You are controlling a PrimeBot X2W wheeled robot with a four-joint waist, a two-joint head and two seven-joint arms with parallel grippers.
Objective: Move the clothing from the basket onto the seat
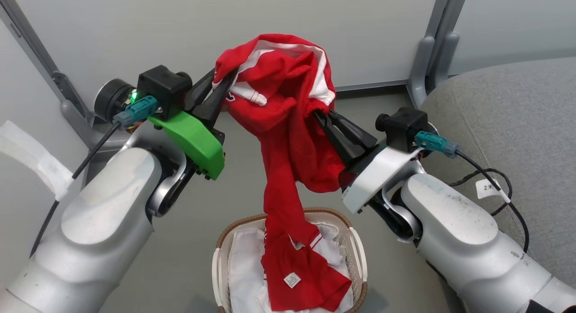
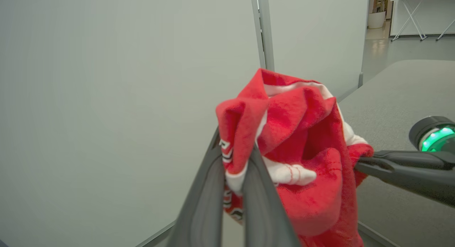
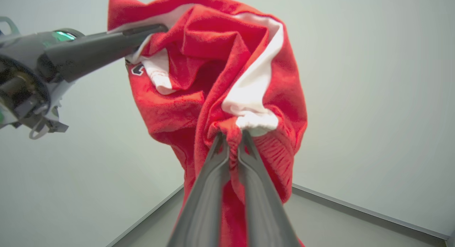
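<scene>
Pale partition walls stood behind the raised red jersey (image 1: pixel 288 124), its folds clenched by both the left tool (image 1: pixel 223 88) and the right tool (image 1: pixel 320 115). The head view showed its tail hanging into the basket (image 1: pixel 357 245) over a white garment (image 1: pixel 243 268), with the grey seat (image 1: pixel 517 106) to the right. The right wrist view showed white trim (image 3: pixel 254 122) bunched at that tool's tips.
</scene>
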